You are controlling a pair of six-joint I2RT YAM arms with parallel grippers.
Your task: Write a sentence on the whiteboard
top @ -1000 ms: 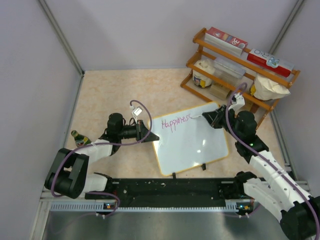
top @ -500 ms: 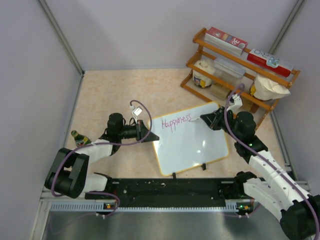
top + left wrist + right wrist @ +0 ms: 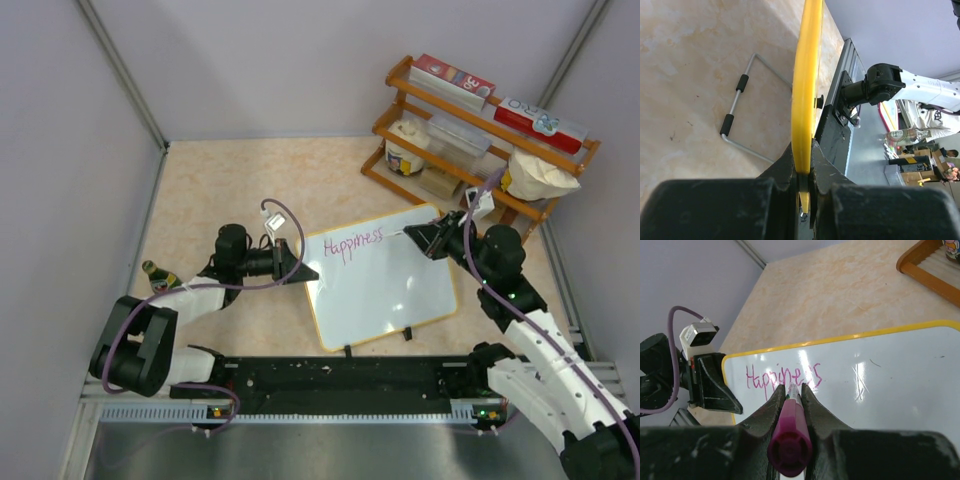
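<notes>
Whiteboard [image 3: 385,290], one, edge clamped in left pincer [image 3: 302,271]; right pincer [image 3: 417,236] grips one purple marker [image 3: 790,450].

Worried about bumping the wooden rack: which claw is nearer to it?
Right. The right claw, holding a marker, sits near the wooden rack; the left claw clamps the whiteboard edge farthest from it.

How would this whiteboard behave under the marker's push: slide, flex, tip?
Likely stiff: the whiteboard shows a straight yellow edge in the left wrist view. Its glossy face looks slippery, so the marker should glide. It seems light and apt to slide, probably why the left gripper clamps its frame.
</notes>
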